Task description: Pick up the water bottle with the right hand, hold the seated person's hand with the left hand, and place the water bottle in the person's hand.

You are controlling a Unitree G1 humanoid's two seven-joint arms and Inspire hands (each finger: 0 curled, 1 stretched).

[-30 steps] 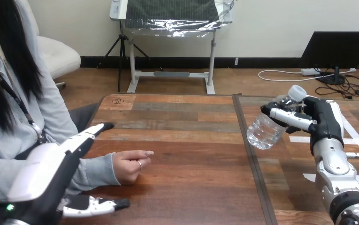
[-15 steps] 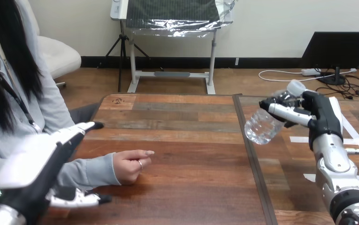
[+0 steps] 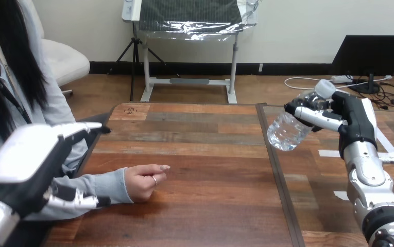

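R robot hand (image 3: 353, 123) holds the water bottle (image 3: 291, 129) above the bench (image 3: 205, 154), fingers curled round its upper part; cap sits up by the palm, base tilts down away from it. L robot hand (image 3: 27, 157) is spread wide, fingers straight, alongside the person's sleeve. The person's hand (image 3: 144, 181) rests on the bench just past its thumb tip, apart.

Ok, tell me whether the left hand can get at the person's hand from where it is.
Probably yes: the left hand hangs open by the sleeve, and only bare table lies around the person's hand.
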